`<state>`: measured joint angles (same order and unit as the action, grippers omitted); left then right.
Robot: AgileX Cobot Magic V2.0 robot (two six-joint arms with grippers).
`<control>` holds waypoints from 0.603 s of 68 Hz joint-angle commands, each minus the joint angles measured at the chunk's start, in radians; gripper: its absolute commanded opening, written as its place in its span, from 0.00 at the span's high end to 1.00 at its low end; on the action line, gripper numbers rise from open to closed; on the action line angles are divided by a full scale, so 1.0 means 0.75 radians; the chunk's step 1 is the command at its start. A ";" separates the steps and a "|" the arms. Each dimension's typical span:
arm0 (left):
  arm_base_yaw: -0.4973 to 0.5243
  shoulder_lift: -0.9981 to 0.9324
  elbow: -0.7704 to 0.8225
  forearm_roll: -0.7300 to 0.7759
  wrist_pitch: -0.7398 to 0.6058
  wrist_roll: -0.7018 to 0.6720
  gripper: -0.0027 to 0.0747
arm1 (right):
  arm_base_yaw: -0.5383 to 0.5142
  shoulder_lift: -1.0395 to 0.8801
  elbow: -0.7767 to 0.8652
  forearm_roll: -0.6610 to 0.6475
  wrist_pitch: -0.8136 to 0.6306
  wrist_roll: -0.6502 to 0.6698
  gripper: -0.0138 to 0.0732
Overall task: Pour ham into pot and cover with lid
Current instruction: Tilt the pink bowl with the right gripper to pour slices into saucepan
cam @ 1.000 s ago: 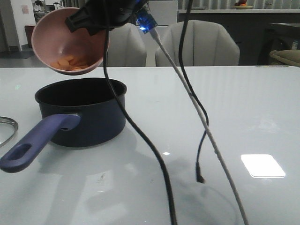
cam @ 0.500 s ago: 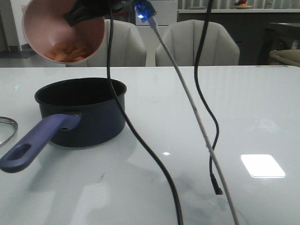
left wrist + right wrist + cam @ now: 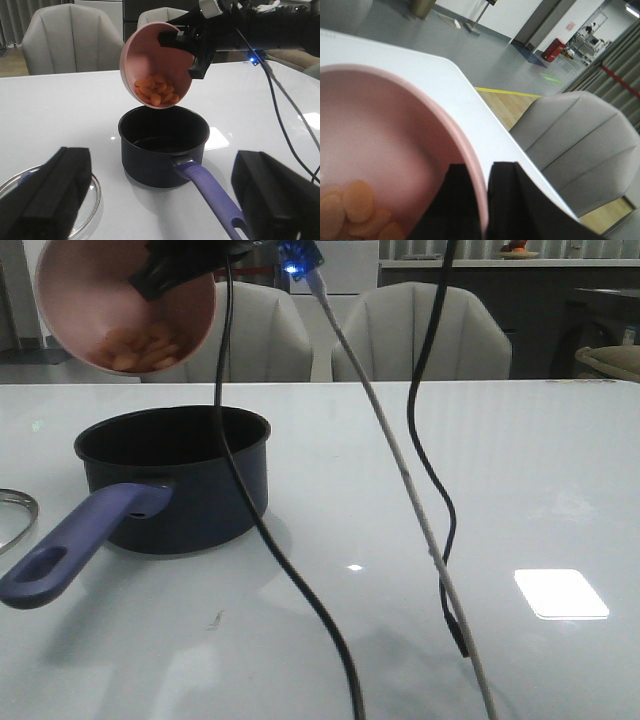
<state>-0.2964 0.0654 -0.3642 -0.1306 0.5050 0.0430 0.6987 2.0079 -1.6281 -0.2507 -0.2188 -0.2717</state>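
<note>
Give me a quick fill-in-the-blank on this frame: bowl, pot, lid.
1. The pink bowl, tilted above the pot, is clamped at its rim by the ____ gripper.
2. The ham slices are inside the ____.
3. The lid lies on the ____.

Missing words: right; bowl; table

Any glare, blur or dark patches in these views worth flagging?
Front view: a bright light reflection on the table, the pot inside nearly black. Left wrist view: left hand fingers blurred. Right wrist view: pink bowl rim soft up close.
</note>
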 commanded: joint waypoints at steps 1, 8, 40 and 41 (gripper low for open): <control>-0.011 0.018 -0.035 -0.010 -0.106 -0.005 0.19 | -0.005 -0.100 -0.040 0.147 -0.146 -0.023 0.69; -0.011 0.018 -0.035 -0.010 -0.106 -0.005 0.19 | -0.005 -0.102 -0.037 0.190 -0.164 -0.081 0.69; -0.011 0.018 -0.035 -0.010 -0.106 -0.005 0.19 | -0.004 -0.107 0.261 0.588 -0.758 -0.457 0.69; -0.011 0.018 -0.035 -0.010 -0.106 -0.005 0.19 | -0.004 -0.100 0.261 0.588 -0.761 -0.484 0.69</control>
<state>-0.2964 0.0654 -0.3642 -0.1306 0.5050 0.0430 0.6987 1.9843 -1.4118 0.1966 -0.6724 -0.5600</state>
